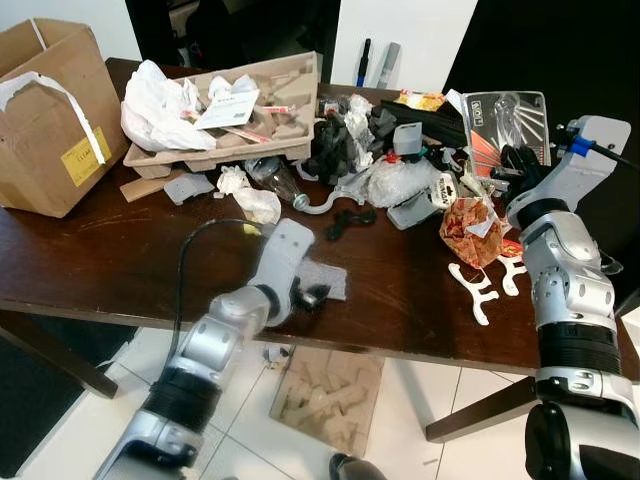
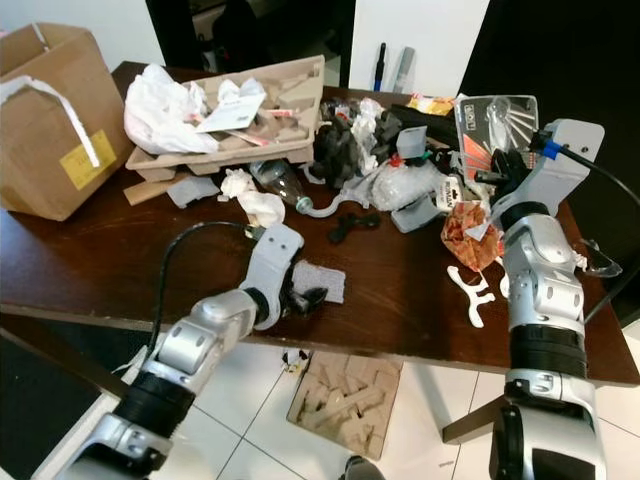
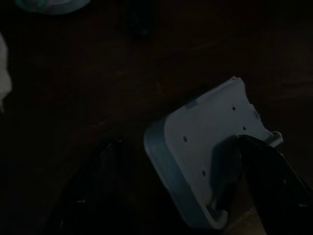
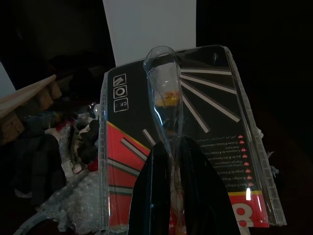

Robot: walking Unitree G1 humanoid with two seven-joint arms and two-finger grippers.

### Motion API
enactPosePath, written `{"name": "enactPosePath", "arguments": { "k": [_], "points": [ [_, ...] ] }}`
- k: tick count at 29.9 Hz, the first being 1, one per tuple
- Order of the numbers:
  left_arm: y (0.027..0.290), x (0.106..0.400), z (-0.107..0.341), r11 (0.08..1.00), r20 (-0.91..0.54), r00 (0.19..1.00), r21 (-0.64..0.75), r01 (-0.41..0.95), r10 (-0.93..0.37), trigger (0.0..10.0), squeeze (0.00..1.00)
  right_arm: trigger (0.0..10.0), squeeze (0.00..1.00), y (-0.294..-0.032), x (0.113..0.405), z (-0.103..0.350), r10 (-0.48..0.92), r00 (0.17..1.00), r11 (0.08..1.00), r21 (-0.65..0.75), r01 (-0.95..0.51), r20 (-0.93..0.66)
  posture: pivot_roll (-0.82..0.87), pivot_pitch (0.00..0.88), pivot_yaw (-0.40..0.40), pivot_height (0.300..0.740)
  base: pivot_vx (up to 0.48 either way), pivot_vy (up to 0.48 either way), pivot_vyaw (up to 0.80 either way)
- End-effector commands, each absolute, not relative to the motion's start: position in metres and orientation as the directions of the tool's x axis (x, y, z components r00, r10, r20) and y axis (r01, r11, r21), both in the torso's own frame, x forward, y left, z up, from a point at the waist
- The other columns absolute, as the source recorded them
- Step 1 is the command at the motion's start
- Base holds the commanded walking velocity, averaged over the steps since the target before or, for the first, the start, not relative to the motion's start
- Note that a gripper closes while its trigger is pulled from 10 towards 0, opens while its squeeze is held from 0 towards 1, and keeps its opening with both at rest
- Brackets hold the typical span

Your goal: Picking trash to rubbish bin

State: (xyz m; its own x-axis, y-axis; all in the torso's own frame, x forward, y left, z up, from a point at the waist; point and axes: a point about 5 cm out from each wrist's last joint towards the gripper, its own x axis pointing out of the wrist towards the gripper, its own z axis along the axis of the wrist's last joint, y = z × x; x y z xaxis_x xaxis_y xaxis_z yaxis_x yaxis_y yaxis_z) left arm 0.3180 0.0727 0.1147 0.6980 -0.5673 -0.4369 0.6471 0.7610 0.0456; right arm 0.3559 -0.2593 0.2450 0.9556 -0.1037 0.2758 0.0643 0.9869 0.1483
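Observation:
A grey plastic piece [image 1: 327,278] lies on the dark wooden table [image 1: 150,260] near its front edge. My left gripper [image 1: 314,296] is low over it and open; in the left wrist view the plastic piece [image 3: 210,147] lies between the two black fingers [image 3: 266,186], and one finger overlaps its edge. At the right rear, my right gripper [image 1: 515,160] is shut on the clear bubble of a red and black blister pack [image 1: 508,122]. In the right wrist view the blister pack [image 4: 205,122] stands upright, its bubble pinched between the fingers [image 4: 146,196].
A cardboard box [image 1: 45,115] stands at the left. A pulp tray [image 1: 230,115] holds a white bag [image 1: 155,105]. Bubble wrap [image 1: 400,180], black scraps [image 1: 345,150], a crumpled wrapper [image 1: 470,225] and white plastic hooks [image 1: 475,290] litter the middle and right. A pulp insert [image 1: 325,395] lies on the floor.

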Motion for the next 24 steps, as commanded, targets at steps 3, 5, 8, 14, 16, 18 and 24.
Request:
{"name": "enactPosePath", "arguments": {
  "k": [3,5,8,14,16,18,24],
  "points": [
    [0.087,0.304,0.078,0.763,-0.602,0.627,0.045,0.645,-0.494,8.5,0.0,10.0,0.0,-0.262,0.356,0.242,-0.117,0.956,0.986,0.149,0.078,0.268,0.04,0.155,-0.023,0.74,0.0,0.0,0.0],
    [0.086,0.305,0.078,0.764,-0.594,0.632,0.045,0.643,-0.498,0.0,0.0,10.0,0.0,-0.261,0.356,0.242,-0.115,0.956,0.986,0.15,0.076,0.269,0.04,0.155,-0.022,0.74,0.0,0.0,0.0],
    [0.087,0.306,0.08,0.769,-0.586,0.64,0.046,0.638,-0.497,0.0,0.0,10.0,0.0,-0.26,0.356,0.242,-0.114,0.957,0.986,0.151,0.075,0.268,0.04,0.155,-0.022,0.74,0.0,0.0,0.0],
    [0.089,0.309,0.083,0.78,-0.568,0.662,0.053,0.623,-0.49,0.0,0.0,10.0,0.0,-0.26,0.356,0.242,-0.115,0.956,0.985,0.153,0.075,0.269,0.04,0.153,-0.021,0.74,0.0,0.0,0.0],
    [0.09,0.31,0.084,0.784,-0.562,0.668,0.056,0.619,-0.487,0.0,0.0,10.0,0.0,-0.26,0.357,0.242,-0.115,0.956,0.985,0.154,0.075,0.27,0.05,0.151,-0.021,0.74,0.0,0.0,0.0],
    [0.093,0.315,0.09,0.794,-0.524,0.706,0.089,0.602,-0.476,0.0,0.0,10.0,0.0,-0.259,0.358,0.242,-0.113,0.956,0.985,0.159,0.072,0.27,0.05,0.149,-0.019,0.74,0.0,0.0,0.0],
    [0.091,0.322,0.101,0.809,-0.447,0.752,0.096,0.579,-0.485,0.0,0.0,10.0,0.0,-0.257,0.358,0.24,-0.111,0.956,0.984,0.167,0.067,0.27,0.05,0.145,-0.016,0.74,0.0,0.0,0.0]
  ]
}}
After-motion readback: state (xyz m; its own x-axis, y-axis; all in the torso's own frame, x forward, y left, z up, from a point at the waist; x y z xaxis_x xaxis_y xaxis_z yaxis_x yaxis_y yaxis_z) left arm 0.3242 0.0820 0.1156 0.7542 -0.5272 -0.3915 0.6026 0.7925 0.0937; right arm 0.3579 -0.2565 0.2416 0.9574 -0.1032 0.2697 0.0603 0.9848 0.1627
